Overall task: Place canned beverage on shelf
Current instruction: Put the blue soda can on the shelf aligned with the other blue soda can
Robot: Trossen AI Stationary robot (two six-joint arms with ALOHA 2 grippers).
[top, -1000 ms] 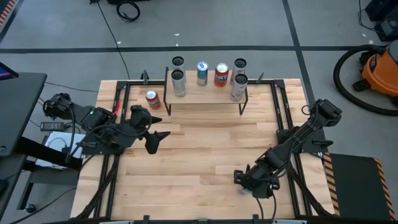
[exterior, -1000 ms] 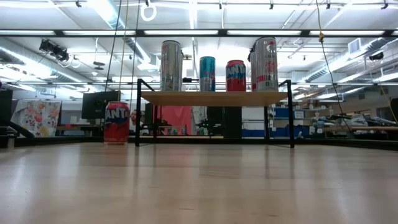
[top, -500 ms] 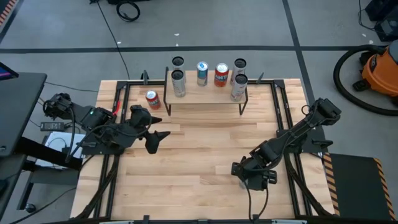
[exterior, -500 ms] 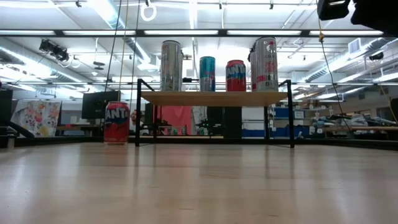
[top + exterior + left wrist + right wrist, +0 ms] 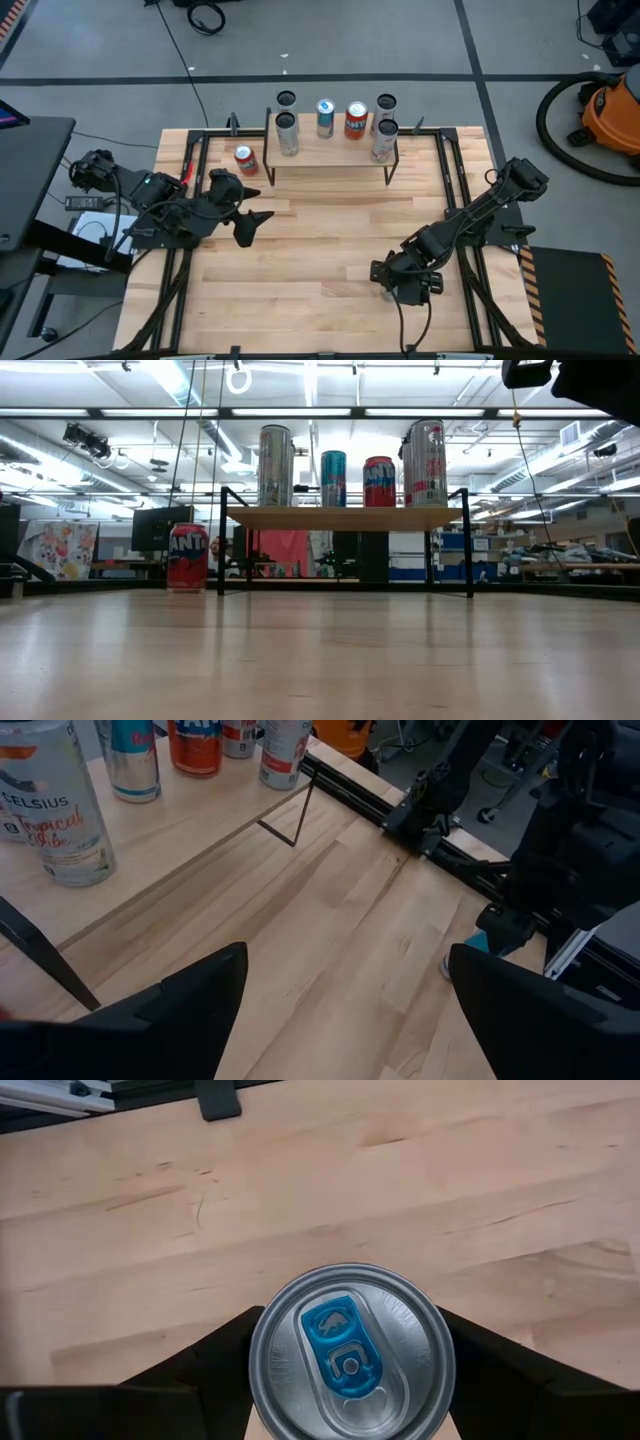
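Observation:
A can (image 5: 350, 1350) with a silver top and a blue tab stands upright between the fingers of my right gripper (image 5: 350, 1380), which is shut on it near the table's near right part (image 5: 390, 285). The left wrist view shows its teal body (image 5: 483, 942) under that gripper. The shelf (image 5: 330, 152), a small raised wood board on black legs, stands at the far middle and bears several upright cans (image 5: 345, 465). A red can (image 5: 245, 160) stands on the table left of the shelf. My left gripper (image 5: 254, 227) hangs open over the table's left part, holding nothing. My right gripper has the can's side wall (image 5: 258, 1365) between its two fingers (image 5: 215, 1370), one on each opposite side, just below the rim. The fingers come from above, slanting steeply down. The can sits upright. I cannot tell whether its bottom rests on the table.
Black rails (image 5: 455, 190) run along the table's left and right sides. Bare wood (image 5: 320, 240) lies between the two arms and in front of the shelf. An orange vacuum (image 5: 612, 110) with a black hose stands on the floor beyond the right edge.
My right gripper has moved a little toward the table's far edge, and part of that arm has come into the low view's top right corner.

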